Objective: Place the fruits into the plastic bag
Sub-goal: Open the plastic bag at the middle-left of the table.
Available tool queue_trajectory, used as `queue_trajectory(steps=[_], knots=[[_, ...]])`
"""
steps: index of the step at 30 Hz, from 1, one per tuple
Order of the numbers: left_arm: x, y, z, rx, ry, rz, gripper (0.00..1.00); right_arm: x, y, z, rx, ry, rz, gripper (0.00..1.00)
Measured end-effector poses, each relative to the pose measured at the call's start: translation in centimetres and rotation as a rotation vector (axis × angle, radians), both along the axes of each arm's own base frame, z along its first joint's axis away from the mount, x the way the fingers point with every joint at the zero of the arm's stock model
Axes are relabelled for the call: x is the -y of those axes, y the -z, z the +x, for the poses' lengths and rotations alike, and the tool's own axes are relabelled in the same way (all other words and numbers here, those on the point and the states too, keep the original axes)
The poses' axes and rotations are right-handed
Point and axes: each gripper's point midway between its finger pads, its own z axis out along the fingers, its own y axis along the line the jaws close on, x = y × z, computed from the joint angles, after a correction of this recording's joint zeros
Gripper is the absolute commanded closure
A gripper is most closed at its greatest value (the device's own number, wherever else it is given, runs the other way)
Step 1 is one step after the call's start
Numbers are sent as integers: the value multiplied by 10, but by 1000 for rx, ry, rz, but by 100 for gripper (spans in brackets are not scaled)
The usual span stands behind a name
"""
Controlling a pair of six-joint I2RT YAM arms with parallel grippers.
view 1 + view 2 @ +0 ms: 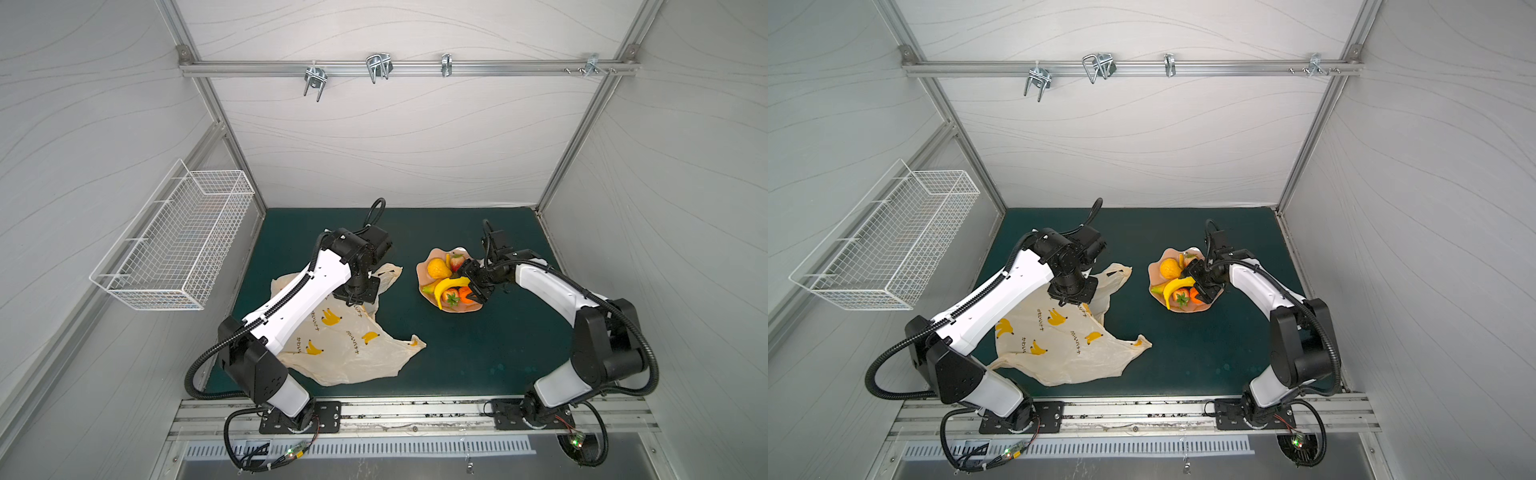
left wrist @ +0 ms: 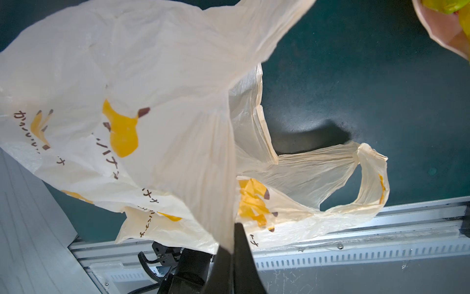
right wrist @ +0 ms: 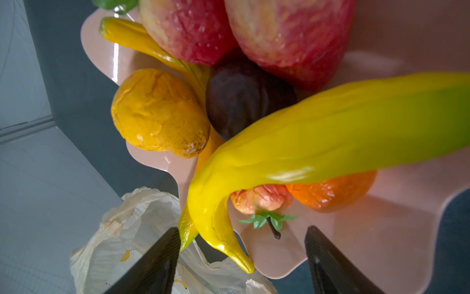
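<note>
Cream crinkly plastic bag [image 2: 165, 63] | glossy curved banana [image 3: 318, 142] | wavy pink dish [image 3: 356, 241]

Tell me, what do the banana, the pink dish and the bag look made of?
The banana: probably moulded plastic, glossy, with sharp highlights. The pink dish: smooth shiny plastic or glazed ceramic; light streaks on its rim. The plastic bag: thin matte film, semi-translucent, finely crinkled.
</note>
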Motion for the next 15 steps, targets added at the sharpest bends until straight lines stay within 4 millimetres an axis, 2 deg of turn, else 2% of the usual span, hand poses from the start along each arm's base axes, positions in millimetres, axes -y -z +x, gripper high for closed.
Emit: queue_trajectory(steps=[9,15], knots=[[1,-3,-1,2,23,-18,100,1,20,12,-57,115,-16,27],[1,-7,-3,14,33,-29,100,-3,20,23,-53,154,-22,30]])
